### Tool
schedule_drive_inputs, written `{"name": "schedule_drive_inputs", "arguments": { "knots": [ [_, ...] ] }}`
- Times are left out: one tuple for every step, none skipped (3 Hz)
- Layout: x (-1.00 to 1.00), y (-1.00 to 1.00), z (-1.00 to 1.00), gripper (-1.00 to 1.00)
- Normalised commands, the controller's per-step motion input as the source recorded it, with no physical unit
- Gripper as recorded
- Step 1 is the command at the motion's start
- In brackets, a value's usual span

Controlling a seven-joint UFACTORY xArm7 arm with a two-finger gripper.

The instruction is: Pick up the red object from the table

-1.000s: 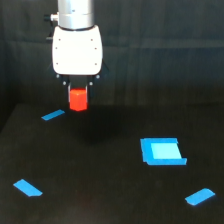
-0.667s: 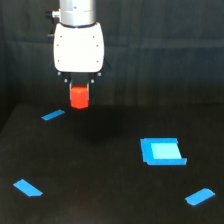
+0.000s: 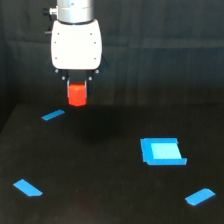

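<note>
The tool [image 3: 77, 86] is gripping the red object [image 3: 77, 95], its fingers clamping it from both sides. The block is hanging clear above the black tabletop [image 3: 100, 190].

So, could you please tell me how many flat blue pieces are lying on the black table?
4: thin strip far left, strip near left, large square right, strip near right.

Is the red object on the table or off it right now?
Off. The red object hangs between the fingers of the gripper, shut on it, clear above the table, with dark space beneath it.
</note>
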Motion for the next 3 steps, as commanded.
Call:
{"name": "schedule_drive_inputs", "arguments": {
  "knots": [
    [0.02, -0.03, 0.08, -0.88],
    [0.04, -0.02, 0.14, -0.95],
    [0.06, -0.04, 0.13, -0.96]
  ]
}}
